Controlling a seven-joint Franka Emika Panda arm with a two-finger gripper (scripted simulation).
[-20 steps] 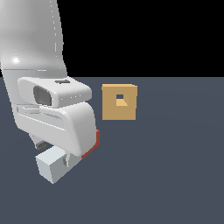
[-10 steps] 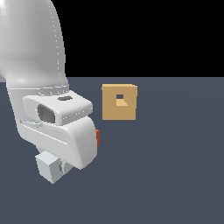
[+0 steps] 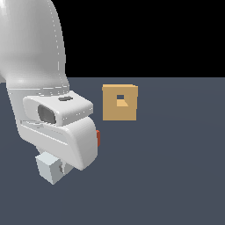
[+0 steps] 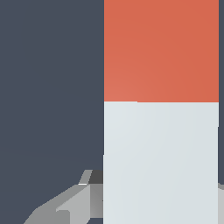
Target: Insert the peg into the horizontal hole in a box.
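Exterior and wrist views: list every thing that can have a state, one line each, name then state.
peg: lying low by the floor under the arm, not inserted; the arm hides its middle in the exterior view.
hole: empty, nothing in it.
box: standing upright on the floor, apart from the peg and arm.
gripper: down at the peg's pale part; whether it is closed on it cannot be told.

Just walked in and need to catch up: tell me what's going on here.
A white robot arm is bent low over the peg; its pale end and a bit of its red end stick out from behind the arm. The wrist view shows the peg close up, with a finger beside it. The box stands apart, its hole empty. Whether the gripper is closed isn't visible.
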